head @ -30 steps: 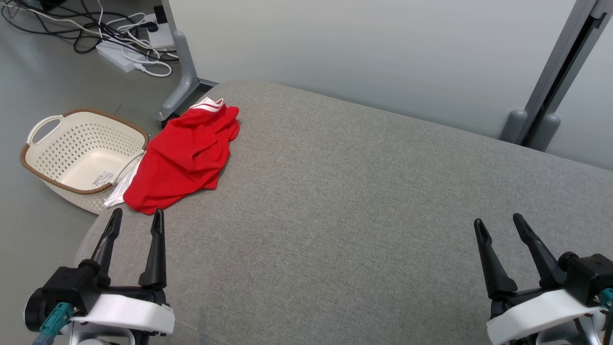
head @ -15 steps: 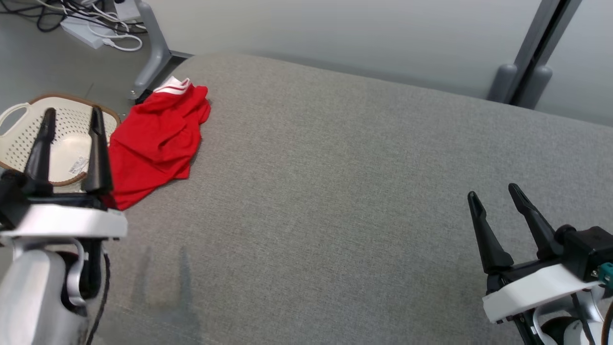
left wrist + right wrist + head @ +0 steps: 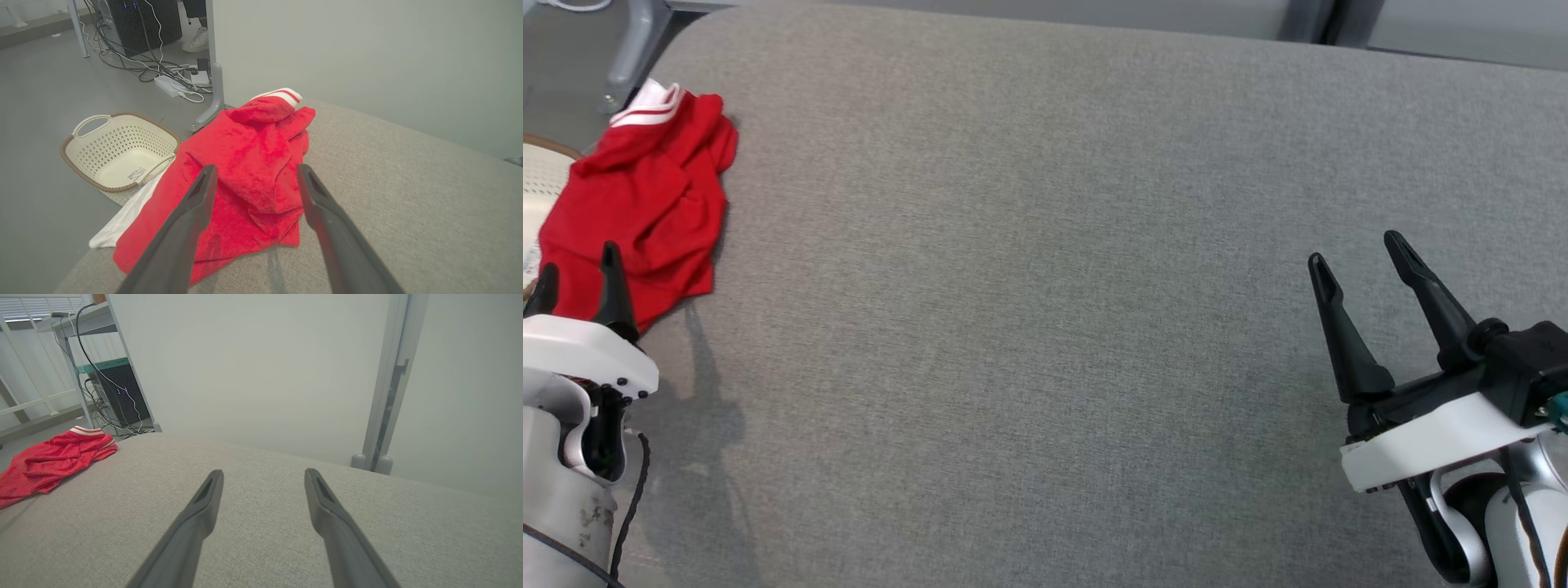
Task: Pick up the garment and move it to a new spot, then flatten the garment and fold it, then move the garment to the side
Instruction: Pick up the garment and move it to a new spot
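The garment (image 3: 637, 212) is red with a white striped band, lying crumpled at the far left of the grey cushioned surface (image 3: 1045, 286). Part of it hangs over the left edge. My left gripper (image 3: 576, 273) is open just above the garment's near edge, its fingers spread with nothing between them. In the left wrist view the garment (image 3: 249, 175) lies straight ahead between and beyond the open fingers (image 3: 192, 212). My right gripper (image 3: 1352, 249) stands open at the lower right, far from the cloth. In the right wrist view the garment (image 3: 49, 461) sits far off to the left.
A cream perforated basket (image 3: 118, 151) with a brown rim stands on the floor left of the surface. Cables and a power strip (image 3: 171, 83) lie on the floor beyond it, beside a grey partition leg (image 3: 214, 98). A pale wall panel (image 3: 265, 367) backs the surface.
The head camera has tilted down and turned right, shifting the whole picture. My left gripper has moved forward to the garment's near edge. Both grippers stay open.
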Motion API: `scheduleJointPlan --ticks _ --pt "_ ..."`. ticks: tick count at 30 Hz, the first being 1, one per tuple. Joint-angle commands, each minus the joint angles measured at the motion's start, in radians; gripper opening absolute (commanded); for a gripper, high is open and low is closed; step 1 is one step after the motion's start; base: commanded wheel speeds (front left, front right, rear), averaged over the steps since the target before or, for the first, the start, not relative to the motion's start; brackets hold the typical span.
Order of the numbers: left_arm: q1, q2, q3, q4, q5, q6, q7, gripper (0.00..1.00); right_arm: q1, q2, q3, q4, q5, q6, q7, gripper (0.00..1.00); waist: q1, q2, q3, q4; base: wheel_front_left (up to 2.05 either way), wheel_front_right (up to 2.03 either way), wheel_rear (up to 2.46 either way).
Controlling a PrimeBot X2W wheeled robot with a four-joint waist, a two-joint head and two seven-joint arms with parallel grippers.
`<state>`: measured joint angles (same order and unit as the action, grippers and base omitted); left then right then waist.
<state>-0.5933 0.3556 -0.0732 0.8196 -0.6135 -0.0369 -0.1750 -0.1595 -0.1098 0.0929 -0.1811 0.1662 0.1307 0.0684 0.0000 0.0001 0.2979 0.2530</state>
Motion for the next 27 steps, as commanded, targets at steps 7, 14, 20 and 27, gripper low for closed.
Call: scheduleJointPlan --ticks 7,14,20,27 --pt "-0.122 0.009 0.011 0.256 -0.042 -0.052 0.024 1.00 -0.054 -0.026 0.001 -0.036 -0.026 0.000 0.007 1.00 0.0000 -0.0001 0.109 -0.071 0.00 0.00 0.00" --pt "-0.178 0.020 0.012 0.366 -0.067 -0.076 0.056 0.78 -0.072 -0.041 0.001 -0.055 -0.035 0.000 0.007 1.00 0.0000 -0.0001 0.135 -0.092 0.00 0.00 0.00" --pt "-0.199 0.066 0.005 0.400 -0.054 -0.082 -0.022 0.00 -0.079 -0.047 0.000 -0.066 -0.038 0.000 -0.001 1.00 0.0000 -0.0001 0.123 -0.113 0.00 0.00 0.00" --pt "-0.193 0.114 0.004 0.383 -0.025 -0.058 -0.085 0.00 -0.060 -0.042 -0.016 -0.073 -0.041 0.000 -0.013 1.00 0.0000 -0.0001 0.085 -0.123 0.00 0.00 0.00"
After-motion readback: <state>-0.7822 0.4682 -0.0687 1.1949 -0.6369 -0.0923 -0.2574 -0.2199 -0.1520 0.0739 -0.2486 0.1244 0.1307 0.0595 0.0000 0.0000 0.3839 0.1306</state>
